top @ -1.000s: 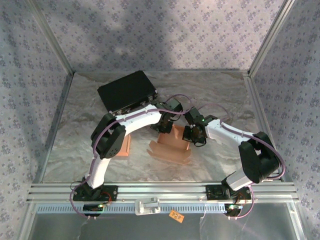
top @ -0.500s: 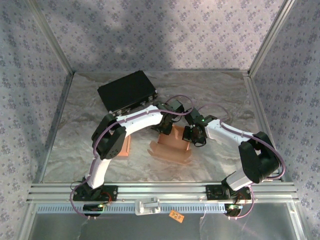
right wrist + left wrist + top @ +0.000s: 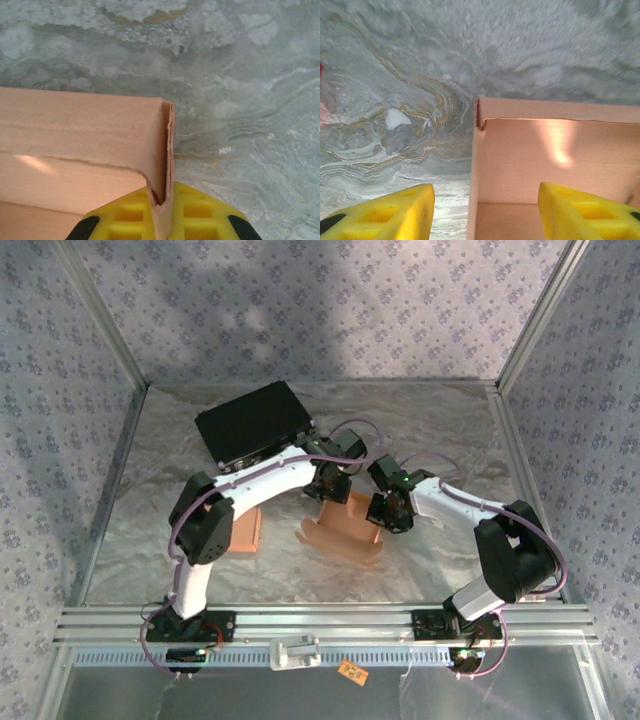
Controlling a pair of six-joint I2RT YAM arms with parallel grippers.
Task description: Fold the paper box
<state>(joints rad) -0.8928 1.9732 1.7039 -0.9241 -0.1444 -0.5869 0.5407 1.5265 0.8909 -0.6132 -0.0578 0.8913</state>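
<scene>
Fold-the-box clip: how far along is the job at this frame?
Done: the paper box has upright walls and one formed corner. In hand: the right gripper pinches a wall edge, and the left gripper stands open astride another wall. Left: the box's near side looks splayed out over the table, and a second cardboard piece lies apart from the box.

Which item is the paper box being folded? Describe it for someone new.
On the marbled grey table, look nearer than the black case, where both arms meet. The paper box is the tan open-topped tray there, its wall pinched by the right gripper; the other tan piece lies apart to its left.
</scene>
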